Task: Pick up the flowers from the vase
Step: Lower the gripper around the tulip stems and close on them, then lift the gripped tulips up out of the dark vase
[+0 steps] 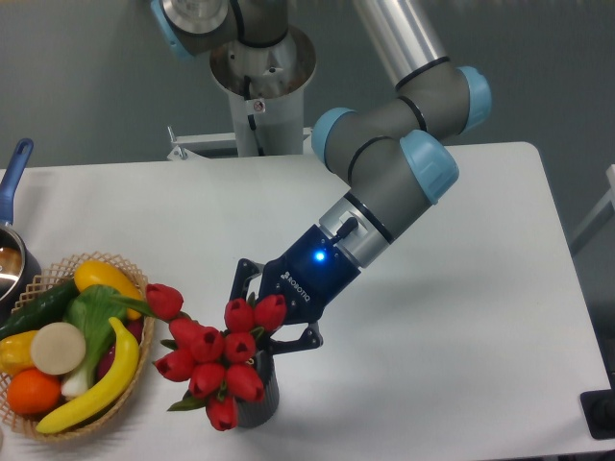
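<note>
A: Biggest first?
B: White tabletop (pixel 461 317), then the UR5e arm (pixel 394 182) slanting down from behind the vase (pixel 258 401), to the vase's upper right.
A: Vase is the landmark?
B: Yes. Dark grey, ribbed, upright near the tabletop's front edge. Only its lower part shows.
A: Flowers?
B: The flowers (pixel 216 355) are at the gripper, above the vase. Red tulip buds spread wider than it, mostly up and to its left. 1 bud sticks out farthest left, reaching the basket rim.
A: Gripper?
B: The gripper (pixel 259 322) is right above the vase, black with a blue light on the wrist. Its fingers straddle the top of the bunch, 1 behind, 1 to the right. Buds hide the tips, so cannot tell if it's clamped or loose.
A: Other stuff?
B: Wicker basket (pixel 135 375) left of the vase, holding fruit and vegetables. Further left, at the frame edge, a metal pot (pixel 13 264) with a blue handle.
</note>
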`<state>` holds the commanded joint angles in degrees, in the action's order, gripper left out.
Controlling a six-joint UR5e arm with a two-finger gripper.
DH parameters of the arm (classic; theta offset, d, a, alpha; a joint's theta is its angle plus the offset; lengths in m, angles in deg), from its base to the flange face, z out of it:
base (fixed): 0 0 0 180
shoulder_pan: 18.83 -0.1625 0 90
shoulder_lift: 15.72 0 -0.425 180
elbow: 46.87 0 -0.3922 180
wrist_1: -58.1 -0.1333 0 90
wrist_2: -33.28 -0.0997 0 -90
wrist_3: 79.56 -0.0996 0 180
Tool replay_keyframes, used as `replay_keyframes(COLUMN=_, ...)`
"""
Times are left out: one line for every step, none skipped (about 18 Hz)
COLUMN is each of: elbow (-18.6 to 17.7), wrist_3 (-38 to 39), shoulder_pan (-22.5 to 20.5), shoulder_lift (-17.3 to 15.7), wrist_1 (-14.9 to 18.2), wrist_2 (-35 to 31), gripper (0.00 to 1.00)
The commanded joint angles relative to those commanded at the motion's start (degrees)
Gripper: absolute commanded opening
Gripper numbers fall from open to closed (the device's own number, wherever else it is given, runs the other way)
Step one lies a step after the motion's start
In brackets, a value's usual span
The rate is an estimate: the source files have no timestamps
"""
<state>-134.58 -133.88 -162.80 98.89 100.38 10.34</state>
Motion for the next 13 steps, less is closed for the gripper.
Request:
replay_keyframes(elbow=0.1, wrist_3=0.0, shoulder_pan=-0.1, shoulder_lift=-0.6, wrist_1=0.1, wrist_2=0.0, gripper=0.00)
replay_keyframes(elbow=0.1, wrist_3=0.0, shoulder_pan=-0.1, shoulder_lift=-0.9, wrist_1=0.0, wrist_2=0.1, gripper=0.00)
replay_keyframes(elbow=0.1, wrist_3=0.1, shoulder_pan=-0.3, shoulder_lift=-0.9, wrist_1=0.0, wrist_2=0.6, gripper=0.00)
replay_keyframes(elbow=0.2, wrist_3=0.1, shoulder_pan=-0.4, shoulder_lift=-0.9, wrist_1=0.1, wrist_2=1.4, gripper=0.00)
replay_keyframes(elbow=0.4, wrist_3=0.1, shoulder_pan=-0.6, shoulder_lift=-1.1, wrist_1=0.1, wrist_2=1.9, gripper=0.00)
replay_keyframes(elbow=0.9, wrist_3=0.1, shoulder_pan=-0.8, shoulder_lift=-1.2, wrist_1=0.0, wrist_2=2.0, gripper=0.00)
replay_keyframes(elbow=1.4, wrist_3=0.1, shoulder_pan=-0.9, shoulder_lift=-1.3, wrist_1=0.1, wrist_2=2.0, gripper=0.00)
replay_keyframes(elbow=2.0, wrist_3=0.3, shoulder_pan=-1.0, shoulder_lift=-1.3, wrist_1=0.1, wrist_2=2.1, gripper=0.00)
replay_keyframes(elbow=2.5, wrist_3=1.1, shoulder_pan=-1.2, shoulder_lift=-1.3, wrist_1=0.1, wrist_2=2.3, gripper=0.00)
replay_keyframes(elbow=2.9, wrist_3=2.6, shoulder_pan=-1.4, shoulder_lift=-1.3, wrist_1=0.1, wrist_2=2.9, gripper=0.00)
replay_keyframes(elbow=3.1, wrist_3=3.5, shoulder_pan=-1.7, shoulder_lift=-1.3, wrist_1=0.1, wrist_2=3.4, gripper=0.00)
replay_keyframes(elbow=3.3, wrist_3=3.8, shoulder_pan=-1.8, shoulder_lift=-1.3, wrist_1=0.0, wrist_2=3.6, gripper=0.00)
replay_keyframes(elbow=3.4, wrist_3=4.0, shoulder_pan=-1.8, shoulder_lift=-1.3, wrist_1=0.1, wrist_2=3.7, gripper=0.00)
